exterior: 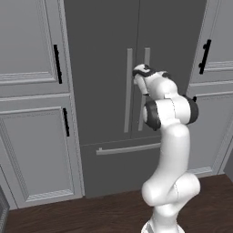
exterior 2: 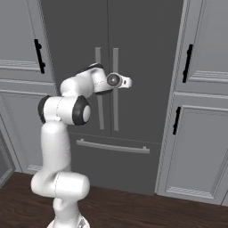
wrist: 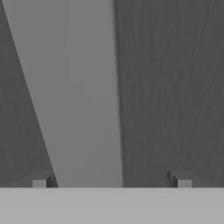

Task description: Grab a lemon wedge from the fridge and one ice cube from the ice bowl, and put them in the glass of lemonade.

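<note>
Here the arm stands bent, wrist level, its spread tool (wrist: 111, 183) straddling a flat, pale bar handle (wrist: 78, 96) on the closed, matte dark-grey fridge (exterior: 104, 54).

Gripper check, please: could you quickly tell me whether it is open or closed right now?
Gripper: open, holding nothing, with one fridge door handle between its fingertips.

Fridge (exterior: 109, 50) doors are closed, so shelves, bins & contents are hidden. Top of fridge is cut off by the upper edge in both base views. In the left base view the arm covers part of the right bar handle (exterior: 146, 57) & the hand's (exterior: 136, 75) tips can't be made out. Hand view: handle (wrist: 78, 96) runs off the top edge, v. blurry.
</note>
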Controlling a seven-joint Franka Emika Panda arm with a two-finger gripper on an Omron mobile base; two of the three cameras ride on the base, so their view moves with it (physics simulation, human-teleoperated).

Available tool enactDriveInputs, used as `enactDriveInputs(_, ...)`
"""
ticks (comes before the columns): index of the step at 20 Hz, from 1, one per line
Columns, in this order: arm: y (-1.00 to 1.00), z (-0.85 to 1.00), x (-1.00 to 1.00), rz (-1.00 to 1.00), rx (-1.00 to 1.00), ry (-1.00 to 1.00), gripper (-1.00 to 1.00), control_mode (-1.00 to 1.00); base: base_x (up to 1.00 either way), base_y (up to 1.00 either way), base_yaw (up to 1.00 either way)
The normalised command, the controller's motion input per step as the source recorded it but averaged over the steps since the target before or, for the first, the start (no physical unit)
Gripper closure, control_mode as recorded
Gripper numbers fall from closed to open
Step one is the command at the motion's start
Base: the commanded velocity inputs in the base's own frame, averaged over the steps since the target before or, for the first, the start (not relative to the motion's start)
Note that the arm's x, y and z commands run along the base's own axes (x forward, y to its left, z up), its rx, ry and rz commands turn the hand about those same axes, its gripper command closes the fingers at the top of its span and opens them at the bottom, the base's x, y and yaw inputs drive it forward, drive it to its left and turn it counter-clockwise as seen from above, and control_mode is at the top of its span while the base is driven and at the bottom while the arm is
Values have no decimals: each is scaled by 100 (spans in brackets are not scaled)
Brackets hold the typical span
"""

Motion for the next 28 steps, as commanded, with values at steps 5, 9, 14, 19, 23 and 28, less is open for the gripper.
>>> enactDriveInputs(5, 0, -19, 94, 9, 0, 5, 100, -100, 0, 0, 0)
enactDriveInputs(9, -23, 4, -32, -1, 0, 11, 100, -100, 0, 0, 0)
enactDriveInputs(14, -78, 19, -100, -7, 4, 5, 100, -100, 0, 0, 0)
enactDriveInputs(19, -99, 18, -100, -8, 9, 1, 100, -100, 0, 0, 0)
enactDriveInputs(23, -100, 16, -100, -8, 11, 1, 100, -100, 0, 0, 0)
enactDriveInputs(28, -100, 20, -100, -6, 13, 3, 100, -100, 0, 0, 0)
